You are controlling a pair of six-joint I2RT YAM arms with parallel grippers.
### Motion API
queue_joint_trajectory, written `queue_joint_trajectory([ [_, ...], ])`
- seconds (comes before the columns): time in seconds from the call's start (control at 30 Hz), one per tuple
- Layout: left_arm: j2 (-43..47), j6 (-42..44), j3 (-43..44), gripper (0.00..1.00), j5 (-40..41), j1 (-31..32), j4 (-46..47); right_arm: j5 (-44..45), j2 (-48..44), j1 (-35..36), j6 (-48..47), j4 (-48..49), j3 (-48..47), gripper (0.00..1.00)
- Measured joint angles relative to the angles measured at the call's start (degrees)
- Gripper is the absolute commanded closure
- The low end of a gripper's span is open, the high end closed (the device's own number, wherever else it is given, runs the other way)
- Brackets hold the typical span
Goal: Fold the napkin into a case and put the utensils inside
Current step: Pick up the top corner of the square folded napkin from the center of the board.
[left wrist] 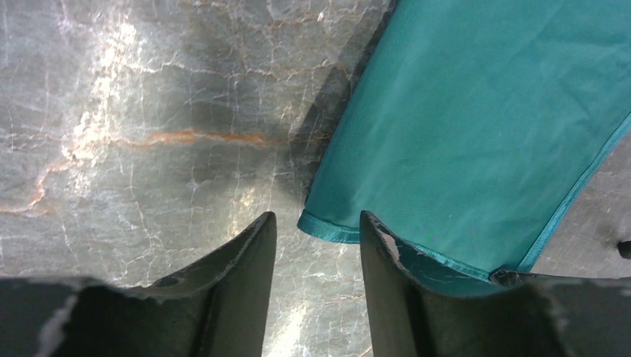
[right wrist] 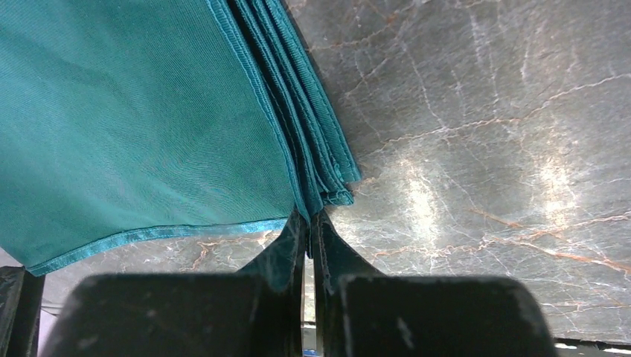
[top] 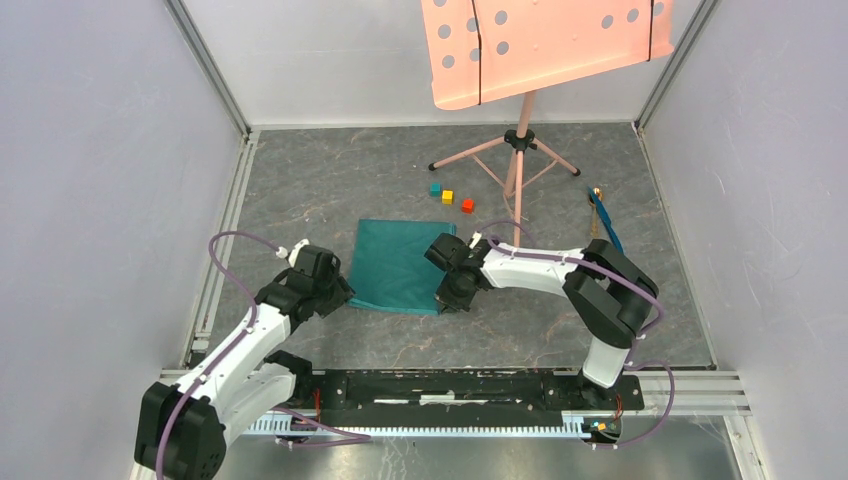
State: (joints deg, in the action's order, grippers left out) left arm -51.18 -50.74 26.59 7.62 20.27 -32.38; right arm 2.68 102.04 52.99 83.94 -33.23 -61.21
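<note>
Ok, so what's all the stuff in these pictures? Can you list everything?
napkin: one, teal-green, middle of the table
utensils: two, bright blue and golden-brown, far right of the table
cubes: three, teal, yellow and orange-red, just beyond the napkin
music stand: one, pink, back of the table
table: one, grey marbled, under everything
left gripper: one, black, open at the napkin's near left corner
right gripper: one, black, shut on the napkin's near right corner
</note>
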Motion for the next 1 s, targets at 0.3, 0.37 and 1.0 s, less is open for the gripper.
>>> queue_joint_trajectory([
  [0.3, 0.31, -0.24, -2.67, 0.6, -0.22, -0.31, 4.31, -0.02, -1.22, 0.0, 0.02, 1.49, 1.49, 1.0],
  [0.37, 0.31, -0.24, -2.99, 0.61, -0.24, -0.31, 4.37, -0.02, -1.36, 0.0, 0.04, 1.53, 1.49, 1.0],
  [1.0, 0.07, -0.68, 0.96, 0.98, -3.45, -0.33, 6.47, 3.08, -4.66, 0.04, -2.01, -0.76, -0.85, 1.0],
])
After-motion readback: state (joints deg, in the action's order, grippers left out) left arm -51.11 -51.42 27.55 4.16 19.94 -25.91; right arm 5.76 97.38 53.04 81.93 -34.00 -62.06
